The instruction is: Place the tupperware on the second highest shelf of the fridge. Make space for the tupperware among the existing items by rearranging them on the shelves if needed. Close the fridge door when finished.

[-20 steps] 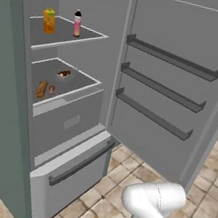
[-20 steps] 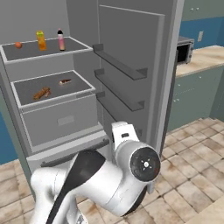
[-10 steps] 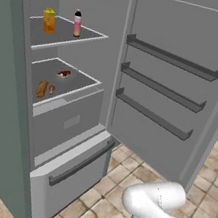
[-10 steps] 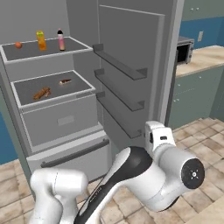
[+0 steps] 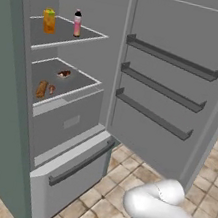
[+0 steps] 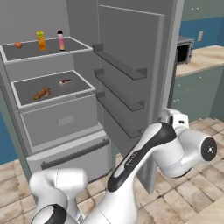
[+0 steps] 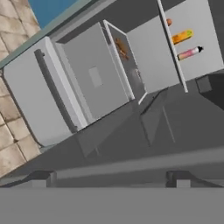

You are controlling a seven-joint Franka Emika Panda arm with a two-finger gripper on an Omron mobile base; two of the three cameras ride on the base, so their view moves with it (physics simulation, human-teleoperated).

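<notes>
Left base view: tall grey-silver fridge (image 5: 8, 113), smooth matte walls, its flat silver-grey door (image 5: 176, 82) swung wide open to the right. Three thin dark rails cross the door's inner face. Two thin flat grey shelves with pale front edges: the upper shelf (image 5: 67, 38) carries a boxy yellow-orange carton (image 5: 49, 21) and a slim pink bottle with a dark cap (image 5: 77, 23), both upright, near each other but apart. The lower shelf (image 5: 67, 86) holds brown sausage-like pieces (image 5: 42, 88), lying flat, with bare panel around them. Below sits the bottom drawer front with a horizontal bar handle (image 5: 78, 164). Beige tiled floor in front lies open.

Right base view: a small round orange fruit (image 6: 18, 44) at the upper shelf's left, well apart from carton and bottle. The far right end of that shelf is bare. A dark grey microwave box (image 6: 183, 49) stands on a pale counter beyond the door's edge. The white arm curves low, just right of the door's free edge.

Hand view: rolled sideways; fridge interior, drawer front and shelf edges run diagonally. Gripper (image 7: 112, 179) fingertips stand wide apart, nothing between them. The small clear tupperware tub cannot be made out.
</notes>
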